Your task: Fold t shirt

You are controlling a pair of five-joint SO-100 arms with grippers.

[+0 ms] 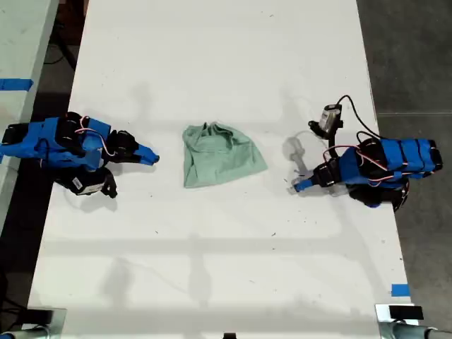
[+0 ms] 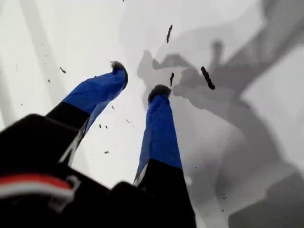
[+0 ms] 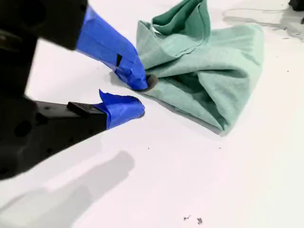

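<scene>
The t shirt lies bunched mid-worktop. The second tool sits narrowly parted beside it, holding nothing. The first tool, also parted, holds nothing.

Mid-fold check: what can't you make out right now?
1. Sleeves and inner layers of the t shirt: buried under its own bunched cloth, every view.
2. Whether my second gripper touches the cloth: second wrist view, one tip overlaps the hem.
3. First wrist view: my first gripper frames only table; shirt out of frame.
</scene>
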